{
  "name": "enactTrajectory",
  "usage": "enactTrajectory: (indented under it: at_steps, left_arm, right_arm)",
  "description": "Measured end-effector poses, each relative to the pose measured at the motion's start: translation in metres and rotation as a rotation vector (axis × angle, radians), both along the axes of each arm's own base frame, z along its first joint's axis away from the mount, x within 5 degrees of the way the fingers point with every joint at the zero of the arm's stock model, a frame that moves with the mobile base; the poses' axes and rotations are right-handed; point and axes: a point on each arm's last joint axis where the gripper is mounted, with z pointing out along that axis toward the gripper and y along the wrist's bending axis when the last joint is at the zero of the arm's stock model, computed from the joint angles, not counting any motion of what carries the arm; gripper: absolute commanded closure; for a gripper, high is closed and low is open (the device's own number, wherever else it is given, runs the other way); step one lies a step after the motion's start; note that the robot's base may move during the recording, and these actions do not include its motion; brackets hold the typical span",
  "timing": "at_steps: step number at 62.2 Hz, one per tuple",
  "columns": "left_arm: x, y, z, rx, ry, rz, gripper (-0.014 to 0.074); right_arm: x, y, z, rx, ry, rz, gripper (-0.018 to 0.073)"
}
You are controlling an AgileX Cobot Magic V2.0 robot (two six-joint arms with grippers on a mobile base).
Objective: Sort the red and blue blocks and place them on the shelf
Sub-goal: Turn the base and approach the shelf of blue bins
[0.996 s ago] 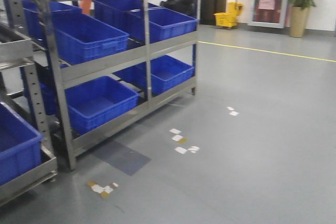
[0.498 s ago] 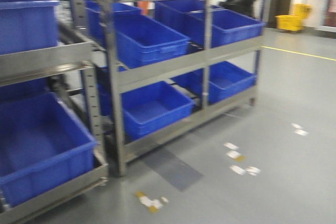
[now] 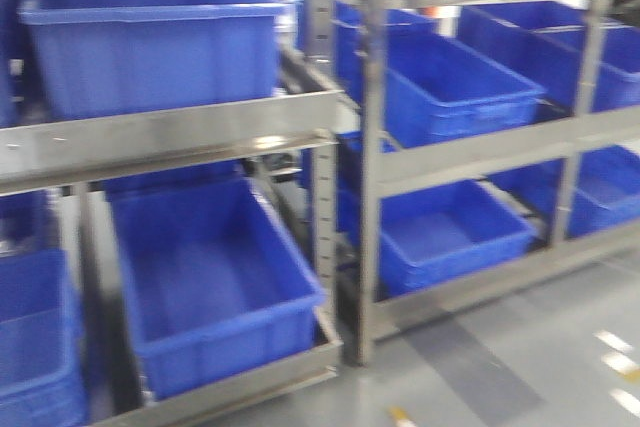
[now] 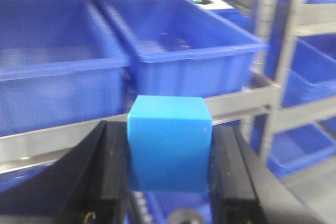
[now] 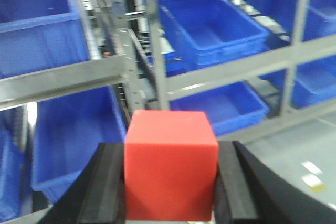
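Two small cubes are held, one by each arm. The left gripper point(image 4: 169, 178) has its black fingers point(image 4: 113, 171) pressed flat against opposite sides of the blue block point(image 4: 169, 140), which sits upright between them. Beyond it in the left wrist view, a metal front rail point(image 4: 52, 141) carries two big blue bins point(image 4: 184, 45) side by side. The right gripper point(image 5: 170, 195) is clamped the same way on the red block point(image 5: 170, 161), also upright. Past that block, a rail crosses at the far left above a lower bin point(image 5: 73, 129). Neither block touches any rail or bin. In the front view, which is somewhat blurred, the shelf point(image 3: 170, 142) fills the left side. It has one large bin point(image 3: 150, 37) on its upper level and a deeper one point(image 3: 215, 277) below, just above the grey floor point(image 3: 520, 367). A second rack point(image 3: 470, 152) stands just to the right, loaded with more blue bins on two levels. A few pale tape marks point(image 3: 615, 347) lie on the floor at the near right. Neither gripper nor block shows in the front view.
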Motion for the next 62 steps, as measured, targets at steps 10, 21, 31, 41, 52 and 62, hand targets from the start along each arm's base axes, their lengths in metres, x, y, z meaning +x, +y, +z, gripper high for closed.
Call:
enactTrajectory:
  at_steps: [10,21,31,41,52,62]
  left_arm:
    - [0.0,0.0,0.0,0.0,0.0,0.0,0.0464]
    - [0.0,0.0,0.0,0.0,0.0,0.0,0.0464]
    - [0.0,0.0,0.0,0.0,0.0,0.0,0.0464]
    - [0.0,0.0,0.0,0.0,0.0,0.0,0.0464]
    - [0.0,0.0,0.0,0.0,0.0,0.0,0.0464]
    - [0.0,0.0,0.0,0.0,0.0,0.0,0.0464]
  right_arm:
    - [0.0,0.0,0.0,0.0,0.0,0.0,0.0508]
    - [0.0,0.0,0.0,0.0,0.0,0.0,0.0508]
    - [0.0,0.0,0.0,0.0,0.0,0.0,0.0508]
    - [0.0,0.0,0.0,0.0,0.0,0.0,0.0508]
    - [0.0,0.0,0.0,0.0,0.0,0.0,0.0508]
    - [0.0,0.0,0.0,0.0,0.0,0.0,0.0508]
